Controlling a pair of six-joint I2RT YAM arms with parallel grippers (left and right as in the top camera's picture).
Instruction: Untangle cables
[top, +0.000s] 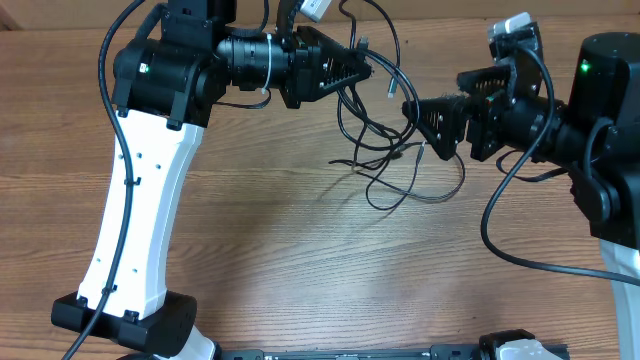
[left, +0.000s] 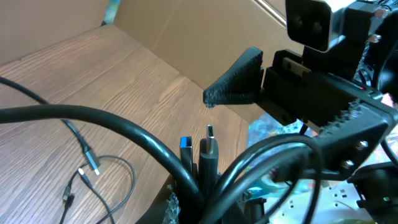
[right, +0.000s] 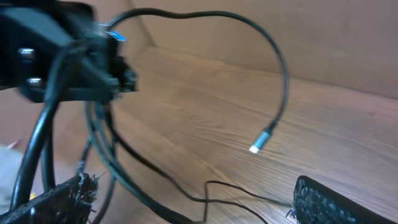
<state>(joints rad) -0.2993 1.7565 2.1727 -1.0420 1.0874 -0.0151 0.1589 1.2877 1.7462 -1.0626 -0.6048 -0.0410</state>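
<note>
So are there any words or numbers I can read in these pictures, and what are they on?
No words, numbers or brands can be read in any view.
Colourful patch in the left wrist view: may be print, too blurred to read.
On the left claw, right claw, cables and table: no labels showing.
Green light on the right arm: only a glow, not a sign.

Cables (top: 380, 150) run from the left gripper's (top: 365, 70) tip, loop between it and the right gripper (top: 415, 125), and spread on the table (top: 300, 260) below both.
</note>
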